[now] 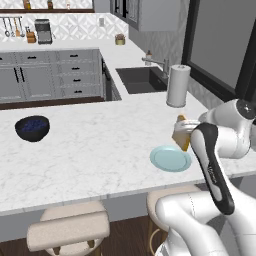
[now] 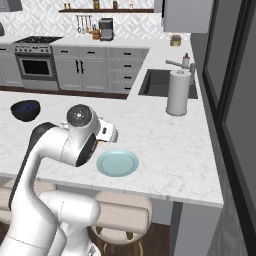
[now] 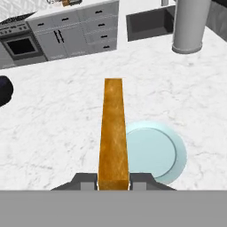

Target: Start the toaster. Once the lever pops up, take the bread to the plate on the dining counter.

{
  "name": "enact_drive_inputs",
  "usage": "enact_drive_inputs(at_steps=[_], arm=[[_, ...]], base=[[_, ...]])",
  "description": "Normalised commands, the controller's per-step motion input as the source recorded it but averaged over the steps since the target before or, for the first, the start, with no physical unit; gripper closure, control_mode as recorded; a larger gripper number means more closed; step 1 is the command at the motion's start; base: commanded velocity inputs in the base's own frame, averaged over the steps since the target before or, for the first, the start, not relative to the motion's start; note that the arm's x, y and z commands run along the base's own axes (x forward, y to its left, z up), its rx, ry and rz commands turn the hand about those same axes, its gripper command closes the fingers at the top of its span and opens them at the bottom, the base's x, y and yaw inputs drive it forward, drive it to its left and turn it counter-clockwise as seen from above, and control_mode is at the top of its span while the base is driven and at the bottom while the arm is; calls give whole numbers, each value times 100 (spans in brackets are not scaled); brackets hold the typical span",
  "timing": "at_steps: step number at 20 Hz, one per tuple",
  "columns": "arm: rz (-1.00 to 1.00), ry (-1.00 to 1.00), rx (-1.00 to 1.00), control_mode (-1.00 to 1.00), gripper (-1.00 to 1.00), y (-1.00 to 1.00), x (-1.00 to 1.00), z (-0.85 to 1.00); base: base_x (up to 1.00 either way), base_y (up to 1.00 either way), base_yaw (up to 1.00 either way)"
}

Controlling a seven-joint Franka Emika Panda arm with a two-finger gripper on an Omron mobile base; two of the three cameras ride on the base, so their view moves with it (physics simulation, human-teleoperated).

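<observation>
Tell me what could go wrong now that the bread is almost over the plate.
The bread sits edge-on between the jaws, left of the plate's centre in the hand view; released now, it might tip onto the dining counter instead. The plate also lies near the counter's front edge in the base views, so a knock from the arm could push it off.

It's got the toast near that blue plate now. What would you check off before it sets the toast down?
1. Claw shut on the bread: ok.
2. Plate bare, nothing on it: ok.
3. Plate fully on the dining counter: ok.
4. Bread centred over the plate: not ok; hand view shows it over the plate's edge.
5. Height of bread above plate: cannot tell.
6. Paper towel roll well clear: ok.
</observation>
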Motion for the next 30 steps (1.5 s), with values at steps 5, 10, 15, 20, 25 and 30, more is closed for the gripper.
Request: enact_drive_inputs(at_steps=[5,10,15,20,25,30], arm=[[8,3,5,-100,100,0,59,-58],[7,4,2,-100,100,0,59,-55],[8,3,3,-100,100,-2,58,-46],[6,2,3,-100,100,0,50,-21],[5,2,0,-100,100,0,37,-30],[1,8,1,-100,100,0,25,-30]], base=[[0,0,0],[0,0,0],[0,0,0],[0,0,0],[0,0,0],[0,0,0]])
